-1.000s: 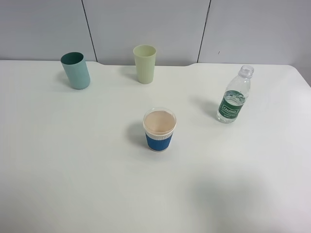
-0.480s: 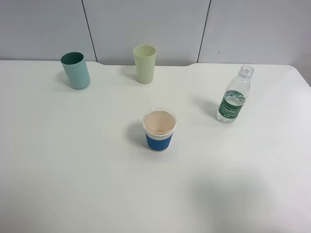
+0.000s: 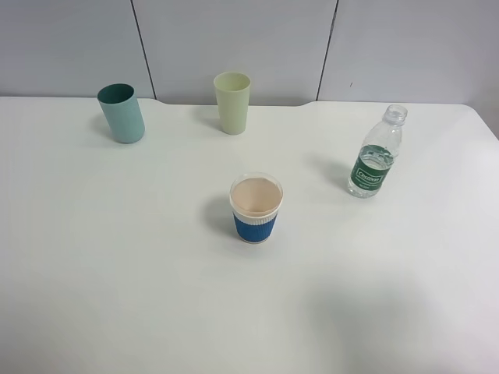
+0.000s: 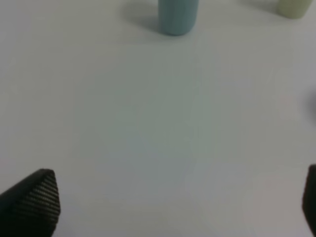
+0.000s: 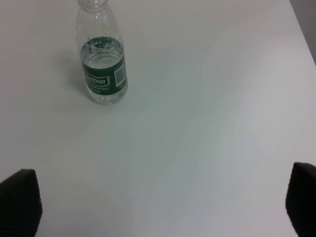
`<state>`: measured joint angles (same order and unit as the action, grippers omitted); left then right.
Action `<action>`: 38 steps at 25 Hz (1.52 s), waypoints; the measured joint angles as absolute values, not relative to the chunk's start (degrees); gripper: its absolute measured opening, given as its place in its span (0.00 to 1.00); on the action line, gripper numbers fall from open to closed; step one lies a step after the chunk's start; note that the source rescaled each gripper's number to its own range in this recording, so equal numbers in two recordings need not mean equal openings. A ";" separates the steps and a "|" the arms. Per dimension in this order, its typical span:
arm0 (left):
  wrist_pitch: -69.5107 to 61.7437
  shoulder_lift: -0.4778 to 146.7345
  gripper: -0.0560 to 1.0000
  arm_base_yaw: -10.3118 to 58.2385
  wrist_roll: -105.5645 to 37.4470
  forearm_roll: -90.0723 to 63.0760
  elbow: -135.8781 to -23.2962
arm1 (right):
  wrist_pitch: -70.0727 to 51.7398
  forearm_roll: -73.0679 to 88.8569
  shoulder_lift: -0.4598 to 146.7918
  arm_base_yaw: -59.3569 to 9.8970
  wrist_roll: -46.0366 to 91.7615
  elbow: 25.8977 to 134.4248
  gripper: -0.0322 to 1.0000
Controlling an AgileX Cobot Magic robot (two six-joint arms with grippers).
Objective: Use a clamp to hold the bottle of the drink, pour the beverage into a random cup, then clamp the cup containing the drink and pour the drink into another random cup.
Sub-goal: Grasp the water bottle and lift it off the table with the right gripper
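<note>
A clear uncapped bottle (image 3: 375,160) with a green label stands upright at the right of the white table; it also shows in the right wrist view (image 5: 102,59), partly filled. A blue-sleeved paper cup (image 3: 256,208) stands at the middle. A teal cup (image 3: 122,114) stands at the back left and shows in the left wrist view (image 4: 177,16). A pale green cup (image 3: 232,102) stands at the back middle, its base in the left wrist view (image 4: 296,7). My left gripper (image 4: 173,202) is open and empty, well short of the teal cup. My right gripper (image 5: 160,202) is open and empty, short of the bottle.
The white table (image 3: 140,265) ends at a grey panelled wall (image 3: 234,39) behind the cups. Its right edge (image 5: 303,34) runs near the bottle. Neither arm shows in the exterior high view.
</note>
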<state>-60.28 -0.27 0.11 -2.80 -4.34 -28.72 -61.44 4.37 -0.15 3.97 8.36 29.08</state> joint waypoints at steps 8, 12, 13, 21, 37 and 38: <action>-60.28 -0.27 1.00 0.11 -2.80 -4.34 -28.72 | -61.44 4.37 -0.15 3.97 8.36 29.08 0.99; -60.28 -0.27 1.00 0.11 -2.80 -4.34 -28.72 | -61.44 4.37 -0.15 3.97 8.36 29.08 0.99; -60.28 -0.27 1.00 0.11 -2.80 -4.34 -28.72 | -61.44 4.37 -0.15 3.97 8.36 29.08 0.99; -60.28 -0.27 1.00 0.11 -2.80 -4.34 -28.72 | -61.44 4.37 -0.15 3.97 8.36 29.08 0.99; -60.28 -0.27 1.00 0.11 -2.80 -4.34 -28.72 | -61.38 5.52 -0.15 3.97 7.52 29.08 0.99; -60.28 -0.27 1.00 0.11 -2.80 -4.34 -28.72 | -61.33 5.52 -0.15 3.97 7.08 29.08 0.99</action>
